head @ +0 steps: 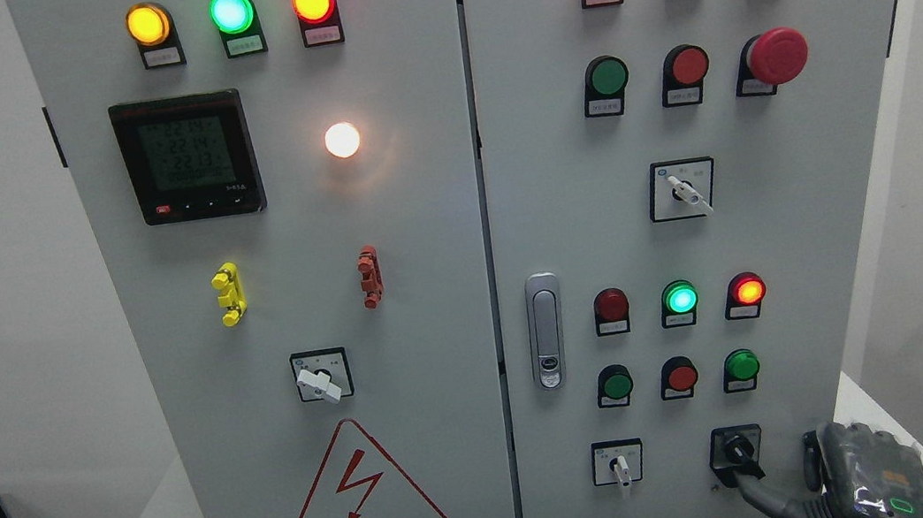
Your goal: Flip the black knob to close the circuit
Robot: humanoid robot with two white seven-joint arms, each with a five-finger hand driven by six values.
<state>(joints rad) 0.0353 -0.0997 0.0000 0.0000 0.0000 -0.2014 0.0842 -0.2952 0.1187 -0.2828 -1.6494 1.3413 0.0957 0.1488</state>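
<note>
One black knob [737, 452] is sitting at the lower right of the frame on the cabinet's right door [560, 192]. Right hand [847, 480] is reaching in from the bottom right corner, one finger touching the knob, nothing clamped. Flip is looking barely begun; the turn itself is remaining.

The knob [735, 450] sits low on the right door [776, 209], right of a selector switch [619, 463], below the pushbuttons [680, 376].

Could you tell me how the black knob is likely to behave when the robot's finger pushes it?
The black knob sits fixed in the panel, so it should probably pivot, not slide. Its small, smooth-looking lever may let the right hand slip off.
</note>
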